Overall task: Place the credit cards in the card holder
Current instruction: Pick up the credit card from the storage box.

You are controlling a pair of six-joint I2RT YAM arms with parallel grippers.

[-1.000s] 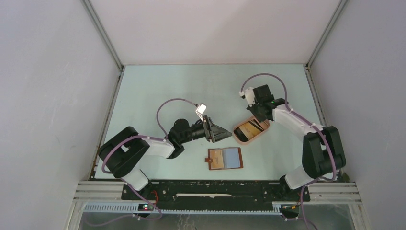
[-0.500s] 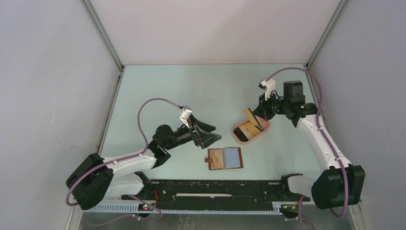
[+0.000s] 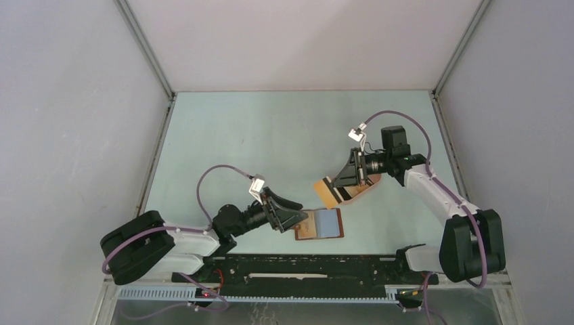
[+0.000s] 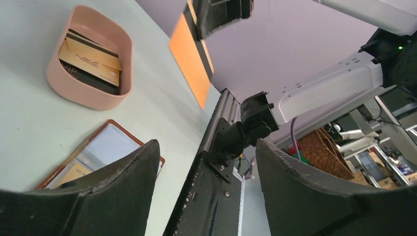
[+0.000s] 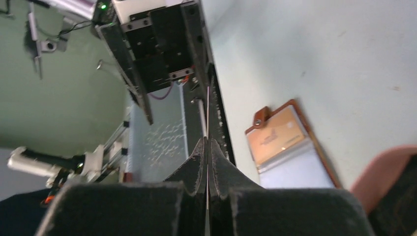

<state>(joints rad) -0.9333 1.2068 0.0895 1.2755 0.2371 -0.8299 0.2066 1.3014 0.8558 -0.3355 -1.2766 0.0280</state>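
One orange card (image 3: 333,191) is pinched by a long edge in the right gripper (image 5: 207,147), whose jaws are closed tight on it. Its long axis runs across the fingers, from about 11 to 5 o'clock in the top view, above the table (image 3: 271,135). The rest of the credit cards (image 4: 93,56) lie stacked in the pink tray (image 4: 105,98), at 4 o'clock from the table's middle and just behind the held card.

At 6 o'clock, near the front edge, the card holder (image 3: 323,224) lies open and flat, with its long axis from 9 to 3 o'clock and its snap tab at the 9 o'clock end. The left gripper (image 4: 206,147) hovers well above that end with its jaws spread wide and nothing between them. No finger touches the leather.
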